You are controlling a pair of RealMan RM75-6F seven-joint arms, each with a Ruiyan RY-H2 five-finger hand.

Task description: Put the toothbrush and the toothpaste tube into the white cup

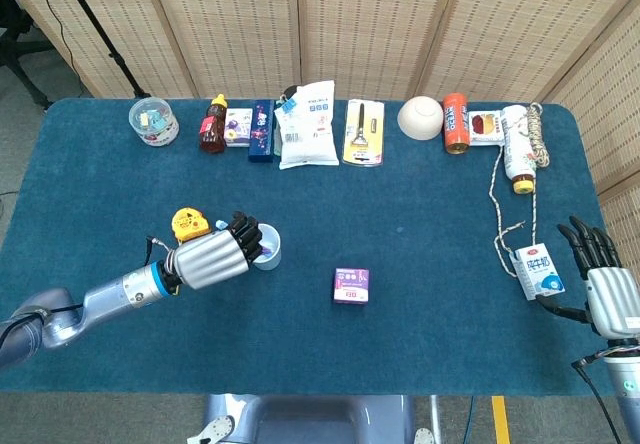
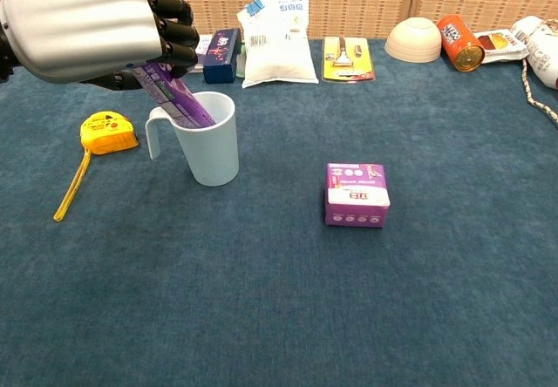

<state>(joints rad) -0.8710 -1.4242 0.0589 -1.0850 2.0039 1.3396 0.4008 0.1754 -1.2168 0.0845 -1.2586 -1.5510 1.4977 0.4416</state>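
The white cup (image 2: 207, 148) (image 1: 268, 248) stands left of the table's middle, handle to the left. My left hand (image 2: 91, 23) (image 1: 212, 256) hovers just over its rim and grips the purple toothpaste tube (image 2: 174, 99), whose lower end slants down inside the cup. The toothbrush is hidden behind the hand and tube. My right hand (image 1: 600, 274) hovers at the table's right edge, fingers spread, holding nothing.
A yellow tape measure (image 2: 105, 134) lies left of the cup. A purple box (image 2: 356, 194) sits to its right. Bags, bottles, a bowl (image 2: 417, 38) and packets line the far edge. A milk carton (image 1: 535, 270) and rope (image 1: 505, 194) lie near the right hand.
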